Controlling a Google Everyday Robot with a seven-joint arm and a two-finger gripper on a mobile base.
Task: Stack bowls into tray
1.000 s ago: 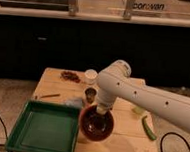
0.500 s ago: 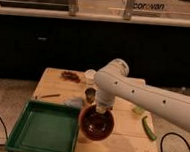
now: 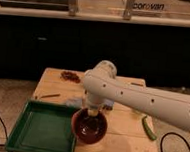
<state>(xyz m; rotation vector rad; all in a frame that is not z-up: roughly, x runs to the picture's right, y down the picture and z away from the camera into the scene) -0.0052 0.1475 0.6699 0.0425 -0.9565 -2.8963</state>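
Item: end effector (image 3: 92, 111). Position: at the back rim of the bowl, pointing straight down. State: closed, gripping the bowl.

Item: arm (image 3: 147, 97), white with rows of small dark holes. Pose: enters from the right edge, slopes up and leftward over the surface to a rounded joint above the bowl, then turns down to the end effector.

Item: bowl (image 3: 90, 128), round, glossy, dark reddish-brown. Position: front of the wooden surface (image 3: 120, 148), upright, its left edge at the tray's right rim; it is lifted off the surface.

Item: tray (image 3: 35, 106), dark green, rectangular, sloping sides. Position: front left corner of the surface, just beside the bowl.

Other items: long green vegetable (image 3: 148, 128), right of the bowl, well apart; dark reddish cluster (image 3: 71, 77) near the back edge; thin stick-like piece (image 3: 50, 95) behind the tray.
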